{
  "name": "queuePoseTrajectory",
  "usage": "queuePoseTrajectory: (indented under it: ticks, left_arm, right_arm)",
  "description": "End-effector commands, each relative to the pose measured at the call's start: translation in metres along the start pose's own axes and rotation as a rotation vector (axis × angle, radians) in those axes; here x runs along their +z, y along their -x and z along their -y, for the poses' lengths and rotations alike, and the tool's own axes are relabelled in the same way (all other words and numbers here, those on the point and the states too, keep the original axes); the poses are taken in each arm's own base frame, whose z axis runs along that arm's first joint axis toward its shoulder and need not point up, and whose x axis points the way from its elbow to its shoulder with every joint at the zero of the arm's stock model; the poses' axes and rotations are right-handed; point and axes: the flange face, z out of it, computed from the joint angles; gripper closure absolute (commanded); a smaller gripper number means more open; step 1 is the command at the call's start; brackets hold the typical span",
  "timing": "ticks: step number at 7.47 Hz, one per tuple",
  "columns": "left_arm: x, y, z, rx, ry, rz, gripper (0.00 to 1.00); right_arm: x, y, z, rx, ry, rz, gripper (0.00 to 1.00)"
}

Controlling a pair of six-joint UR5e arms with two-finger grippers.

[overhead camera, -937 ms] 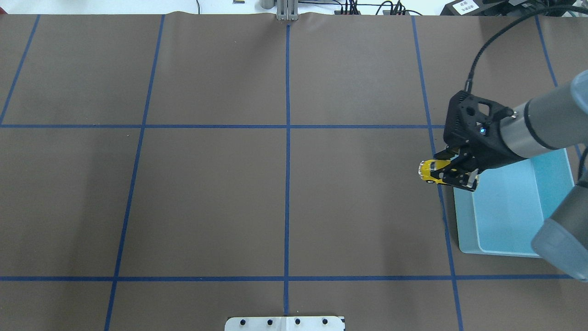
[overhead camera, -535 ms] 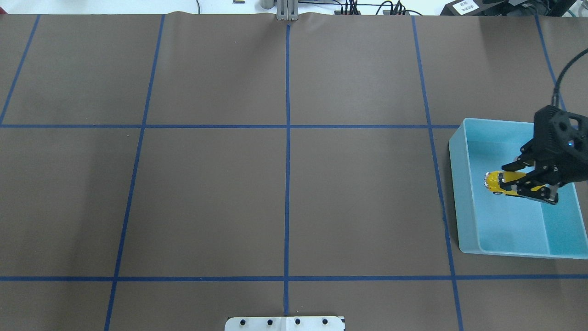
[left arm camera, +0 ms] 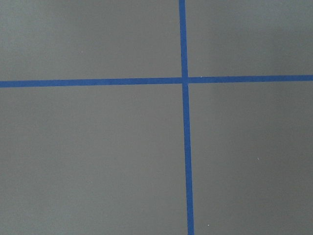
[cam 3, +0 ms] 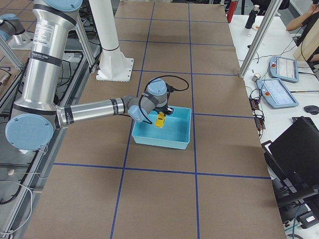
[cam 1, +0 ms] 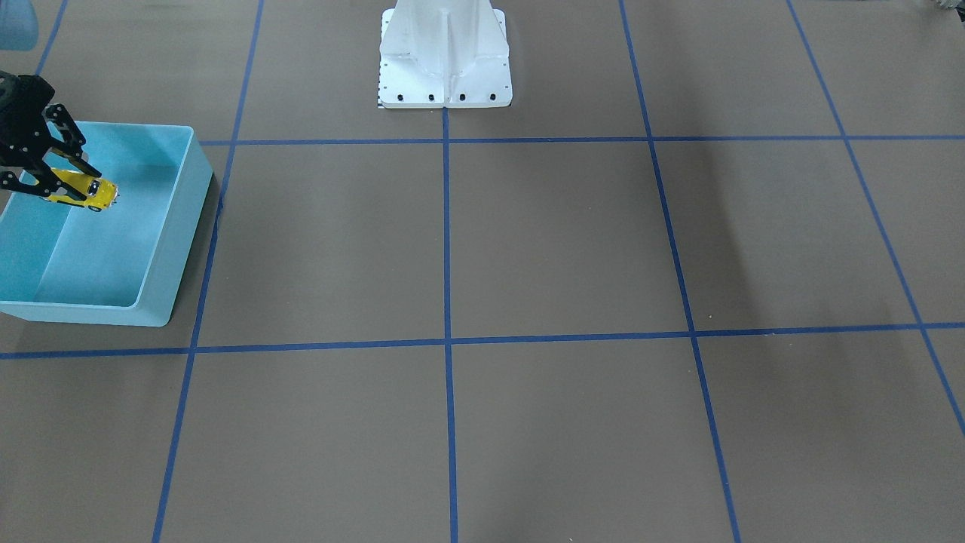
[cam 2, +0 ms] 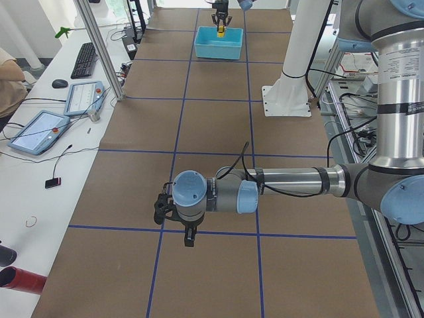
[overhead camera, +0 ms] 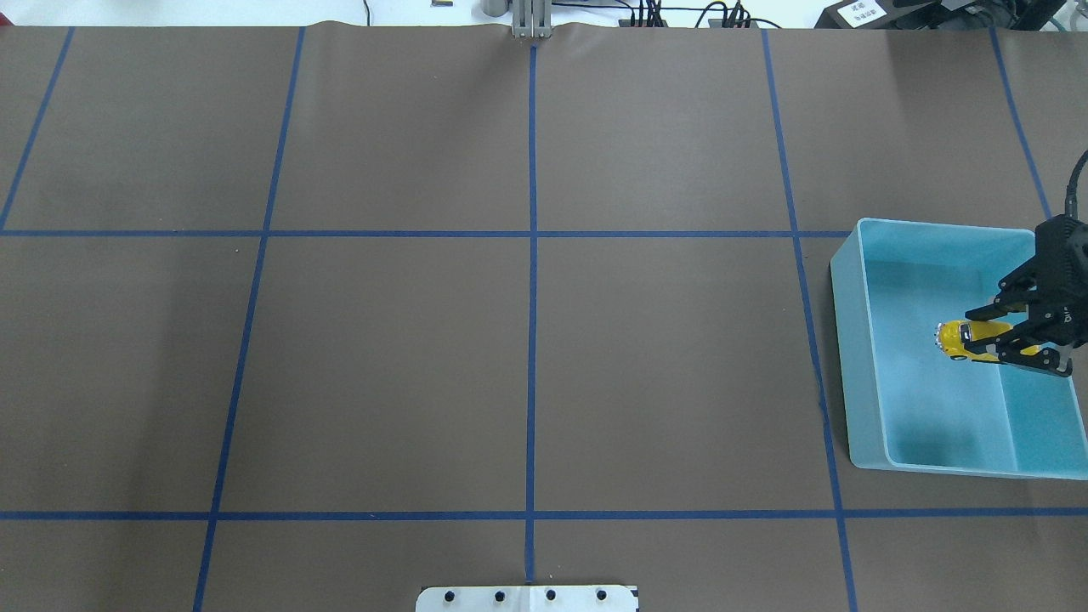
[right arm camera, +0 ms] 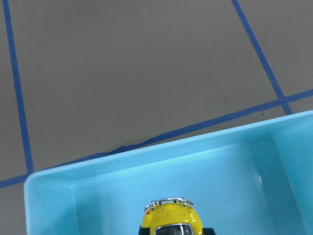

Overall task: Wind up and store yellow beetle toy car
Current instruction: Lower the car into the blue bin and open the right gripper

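The yellow beetle toy car (overhead camera: 956, 336) is clamped between the fingers of my right gripper (overhead camera: 993, 333), nose pointing left, over the inside of the blue bin (overhead camera: 850, 340). In the front-facing view the car (cam 1: 96, 193) hangs above the bin's floor, held by the gripper (cam 1: 68, 185). The right wrist view shows the car's yellow hood (right arm camera: 168, 218) over the bin's interior (right arm camera: 146, 161). My left gripper (cam 2: 162, 211) shows only in the exterior left view, low over the table and far from the bin; I cannot tell whether it is open or shut.
The brown table cover (overhead camera: 527, 340) carries a grid of blue tape lines. The robot's white base (cam 1: 445, 60) stands at the table's edge. The bin sits at the table's right end in the overhead view.
My right gripper has carried the car to the right, from beside the bin's left wall to over the bin's inside. The arm has drawn back toward the view's right edge.
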Motion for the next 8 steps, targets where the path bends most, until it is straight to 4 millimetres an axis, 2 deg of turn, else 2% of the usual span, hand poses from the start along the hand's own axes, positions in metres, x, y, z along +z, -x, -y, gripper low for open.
queuePoseTrajectory:
  ticks: [1,4,6,7,8]
  left_arm:
    - [0.001,0.001,-0.001,-0.002,0.001,0.0,0.0]
    - [0.0,0.0,0.001,0.002,-0.001,0.0,0.0]
    - [-0.001,-0.001,0.001,0.002,-0.001,0.0,0.0]
    - [0.0,0.0,0.001,0.004,-0.001,0.0,0.0]
    - [0.0,0.0,0.001,0.002,-0.001,0.0,0.0]
  right_arm:
    - [0.02,-0.012,-0.013,-0.029,-0.023,-0.002,1.0]
    - [0.066,-0.009,-0.027,-0.057,-0.004,0.051,1.0]
    - [0.079,-0.012,-0.013,-0.069,-0.008,0.062,1.0]
    - [0.081,-0.011,-0.009,-0.066,-0.008,0.062,0.81]
    - [0.083,-0.01,-0.009,-0.018,-0.005,0.068,0.25]
